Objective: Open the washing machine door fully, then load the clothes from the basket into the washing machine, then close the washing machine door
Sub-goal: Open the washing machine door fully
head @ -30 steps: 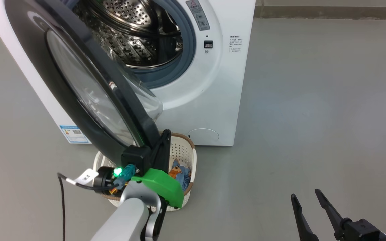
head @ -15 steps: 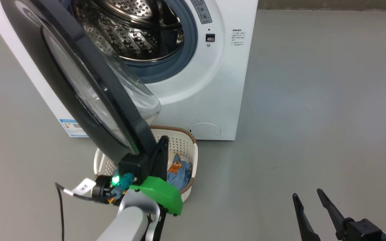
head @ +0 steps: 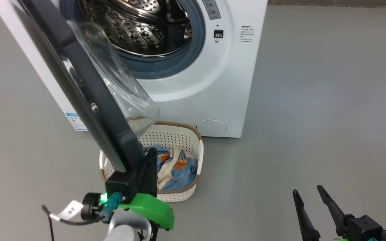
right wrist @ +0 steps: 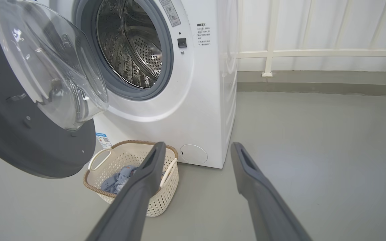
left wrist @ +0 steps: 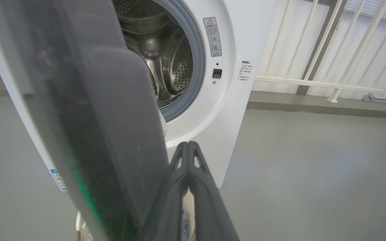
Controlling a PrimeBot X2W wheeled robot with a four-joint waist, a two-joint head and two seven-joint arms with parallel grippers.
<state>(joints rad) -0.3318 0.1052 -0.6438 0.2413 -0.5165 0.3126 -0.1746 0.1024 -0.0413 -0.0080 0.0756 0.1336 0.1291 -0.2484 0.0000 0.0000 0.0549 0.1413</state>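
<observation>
The washing machine [head: 233, 83] stands with its steel drum [head: 146, 23] exposed. Its door [head: 89, 97] hangs open to the left, almost edge-on, with the clear glass bowl [head: 122, 87] bulging toward the machine. My left gripper [head: 151, 154] is shut, its fingers lying against the inner side of the door's lower rim; in the left wrist view that gripper [left wrist: 188, 147] sits beside the dark door edge [left wrist: 106, 140]. Below the door, the basket [head: 176, 139] on the floor holds the light blue and cream clothes [head: 179, 174]. My right gripper [head: 308, 195] hangs open at the lower right, holding nothing.
Grey floor spreads to the right of the machine. A white railing [right wrist: 313, 53] and wall run behind it. In the right wrist view the basket [right wrist: 126, 157] sits in front of the machine's lower left, partly under the door [right wrist: 28, 147].
The door has swung farther open to the left with my left gripper against its rim. More of the basket and clothes shows. The head camera has shifted; the right gripper has stayed put.
</observation>
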